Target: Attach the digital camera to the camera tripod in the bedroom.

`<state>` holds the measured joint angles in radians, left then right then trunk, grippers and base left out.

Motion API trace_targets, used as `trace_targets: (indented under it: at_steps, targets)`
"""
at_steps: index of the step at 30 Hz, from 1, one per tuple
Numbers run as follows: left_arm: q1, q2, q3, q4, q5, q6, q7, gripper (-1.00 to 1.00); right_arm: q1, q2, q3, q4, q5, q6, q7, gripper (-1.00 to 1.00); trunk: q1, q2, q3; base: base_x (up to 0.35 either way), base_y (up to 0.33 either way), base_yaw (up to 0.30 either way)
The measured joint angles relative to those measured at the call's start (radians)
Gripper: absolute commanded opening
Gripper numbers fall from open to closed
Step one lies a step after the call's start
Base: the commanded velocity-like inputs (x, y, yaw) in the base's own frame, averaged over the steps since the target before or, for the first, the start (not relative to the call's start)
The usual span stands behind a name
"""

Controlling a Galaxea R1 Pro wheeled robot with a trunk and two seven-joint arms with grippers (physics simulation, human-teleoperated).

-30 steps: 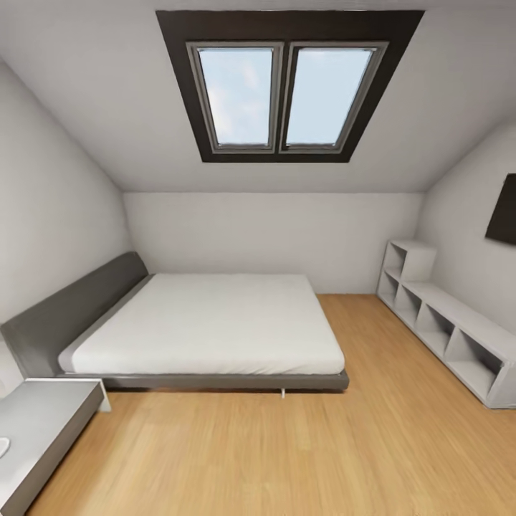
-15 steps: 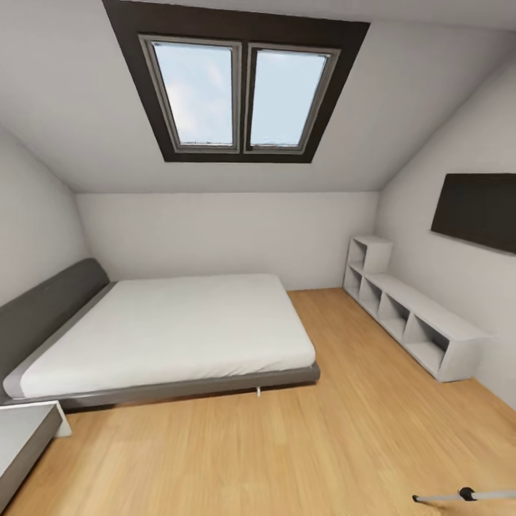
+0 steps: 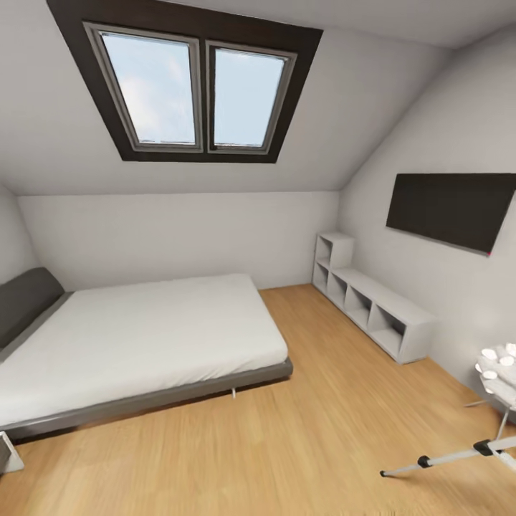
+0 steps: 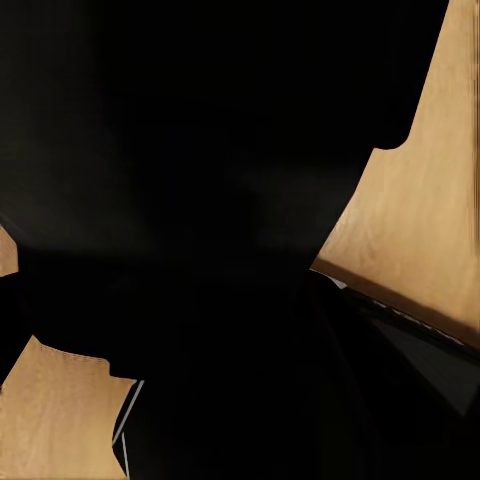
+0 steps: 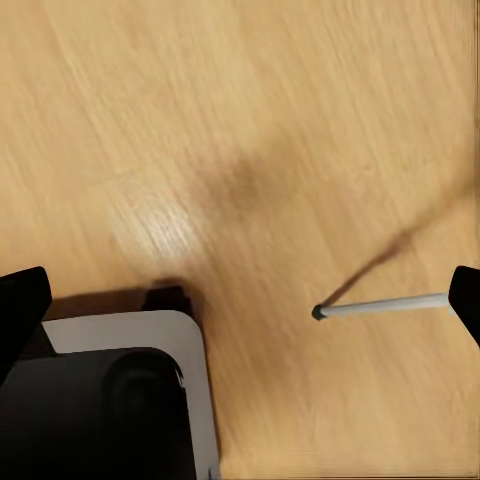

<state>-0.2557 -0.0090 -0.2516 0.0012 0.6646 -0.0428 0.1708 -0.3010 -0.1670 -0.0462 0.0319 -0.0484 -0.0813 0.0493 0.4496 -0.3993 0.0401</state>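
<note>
Tripod (image 3: 459,456) low at head view's right edge, silver leg stretched over wood floor (image 3: 287,444); camera unseen. Right jaws' state: open. Risk: base rolling closer clips leg, topples tripod beside lamp (image 3: 498,369).

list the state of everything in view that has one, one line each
camera tripod: one silver leg with a black foot resting on the wood floor, head cut off by the frame edge
bed: made, nothing lying on it
skylight: both panes closed, sky showing
cube shelves: compartments open, empty
wall screen: dark, off
right gripper: open
</note>
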Motion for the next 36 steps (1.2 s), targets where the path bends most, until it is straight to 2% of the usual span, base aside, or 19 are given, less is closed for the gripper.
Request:
trace_targets:
  at_steps: [20, 36]
  targets:
    - [0.0, 0.0, 0.001, 0.0, 0.0, 0.0, 0.0, -1.0, 0.0, 0.0, 0.0, 0.0, 0.0, 0.0, -0.009, 1.0, 0.0, 0.0, 0.0, 0.0, 0.0, -0.298]
    - [0.0, 0.0, 0.001, 0.0, 0.0, 0.0, 0.0, -1.0, 0.0, -0.001, -0.001, 0.0, 0.0, 0.002, -0.001, 1.0, 0.0, 0.0, 0.012, 0.0, 0.0, -0.26]
